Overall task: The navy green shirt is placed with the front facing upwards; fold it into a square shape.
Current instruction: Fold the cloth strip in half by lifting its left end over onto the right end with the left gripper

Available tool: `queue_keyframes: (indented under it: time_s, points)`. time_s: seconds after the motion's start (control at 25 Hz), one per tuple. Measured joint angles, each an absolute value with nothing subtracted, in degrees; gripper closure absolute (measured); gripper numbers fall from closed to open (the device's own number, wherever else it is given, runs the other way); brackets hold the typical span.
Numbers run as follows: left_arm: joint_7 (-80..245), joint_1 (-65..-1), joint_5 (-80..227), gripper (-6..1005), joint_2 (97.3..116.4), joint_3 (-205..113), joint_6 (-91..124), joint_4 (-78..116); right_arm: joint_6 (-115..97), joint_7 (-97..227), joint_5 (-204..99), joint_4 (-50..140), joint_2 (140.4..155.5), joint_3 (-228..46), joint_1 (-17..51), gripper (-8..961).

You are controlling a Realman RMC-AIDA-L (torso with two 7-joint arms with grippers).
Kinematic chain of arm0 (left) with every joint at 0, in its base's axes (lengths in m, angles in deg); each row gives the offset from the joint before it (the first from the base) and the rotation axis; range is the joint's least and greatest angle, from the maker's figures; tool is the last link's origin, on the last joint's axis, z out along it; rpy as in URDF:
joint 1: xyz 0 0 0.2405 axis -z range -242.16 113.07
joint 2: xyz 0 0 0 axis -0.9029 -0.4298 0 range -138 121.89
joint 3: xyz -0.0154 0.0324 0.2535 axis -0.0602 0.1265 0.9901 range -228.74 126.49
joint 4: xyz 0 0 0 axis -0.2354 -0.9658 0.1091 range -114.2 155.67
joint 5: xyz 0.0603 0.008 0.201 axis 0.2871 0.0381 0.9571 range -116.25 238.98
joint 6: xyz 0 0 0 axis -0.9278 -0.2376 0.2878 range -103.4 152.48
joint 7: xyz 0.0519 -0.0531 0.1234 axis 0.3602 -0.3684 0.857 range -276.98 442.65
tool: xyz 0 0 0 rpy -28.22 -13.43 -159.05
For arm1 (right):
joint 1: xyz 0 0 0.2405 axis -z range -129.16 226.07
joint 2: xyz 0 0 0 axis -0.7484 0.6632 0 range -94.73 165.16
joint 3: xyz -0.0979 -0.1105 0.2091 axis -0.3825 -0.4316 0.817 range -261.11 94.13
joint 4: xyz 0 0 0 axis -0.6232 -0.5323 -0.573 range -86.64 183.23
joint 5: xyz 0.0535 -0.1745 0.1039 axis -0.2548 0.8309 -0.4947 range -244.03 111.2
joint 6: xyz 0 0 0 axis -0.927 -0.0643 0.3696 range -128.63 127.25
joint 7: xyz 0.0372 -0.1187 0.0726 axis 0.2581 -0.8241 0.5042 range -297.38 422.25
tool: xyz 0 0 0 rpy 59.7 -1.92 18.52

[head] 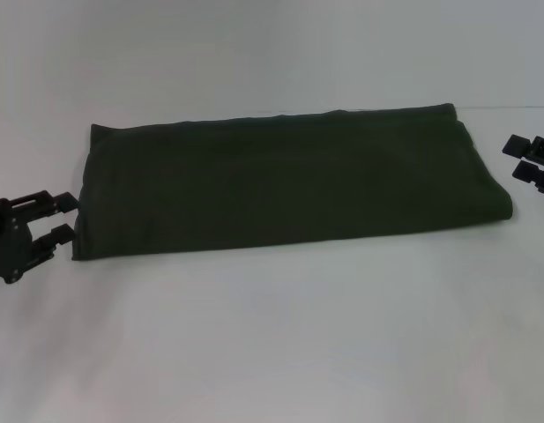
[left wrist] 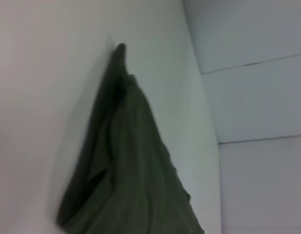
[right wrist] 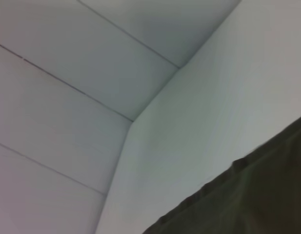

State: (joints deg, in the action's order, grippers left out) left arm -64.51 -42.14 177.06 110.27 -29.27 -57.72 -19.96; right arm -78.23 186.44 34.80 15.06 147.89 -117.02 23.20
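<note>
The navy green shirt (head: 289, 181) lies folded into a long plain dark rectangle across the middle of the white table (head: 272, 335); no lettering shows. My left gripper (head: 63, 218) sits at the shirt's near left corner, fingers apart, holding nothing. At the shirt's right end, just past its edge, my right gripper (head: 518, 155) is open and apart from the cloth. The left wrist view shows the shirt's layered end (left wrist: 126, 161). A corner of the shirt (right wrist: 252, 200) fills the right wrist view's edge.
Pale wall panels (right wrist: 67, 97) stand behind the table. Bare white tabletop stretches in front of the shirt.
</note>
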Motion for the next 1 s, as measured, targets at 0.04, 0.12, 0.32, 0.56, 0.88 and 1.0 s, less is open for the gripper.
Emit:
queue_keyframes:
  time_s: [0.04, 0.12, 0.32, 0.56, 0.88, 1.0]
  points:
    - [-64.85, -42.20, 177.09, 482, 110.29, -29.26, -57.10, -19.16, -78.60, 186.25, 34.78, 15.06, 147.92, -116.86, 23.09, 252]
    - [-65.43, -42.22, 177.12, 482, 110.33, -29.15, -55.53, -17.68, -79.19, 185.90, 34.76, 15.11, 148.13, -116.43, 22.87, 238]
    - [-67.00, -41.33, 177.20, 489, 110.51, -28.49, -49.35, -14.06, -79.48, 185.38, 34.72, 15.27, 148.57, -116.27, 22.31, 217]
    - [-67.80, -40.55, 178.67, 489, 110.41, -28.40, -45.45, -11.91, -79.52, 185.25, 34.69, 15.58, 148.43, -116.21, 21.85, 217]
    - [-64.70, -40.61, 178.70, 471, 110.50, -27.75, -45.51, -11.91, -79.15, 185.29, 34.65, 15.60, 148.17, -116.09, 21.75, 217]
    - [-65.01, -40.56, 178.70, 422, 110.43, -27.95, -45.55, -11.78, -79.08, 185.34, 34.65, 15.60, 148.06, -116.09, 21.62, 217]
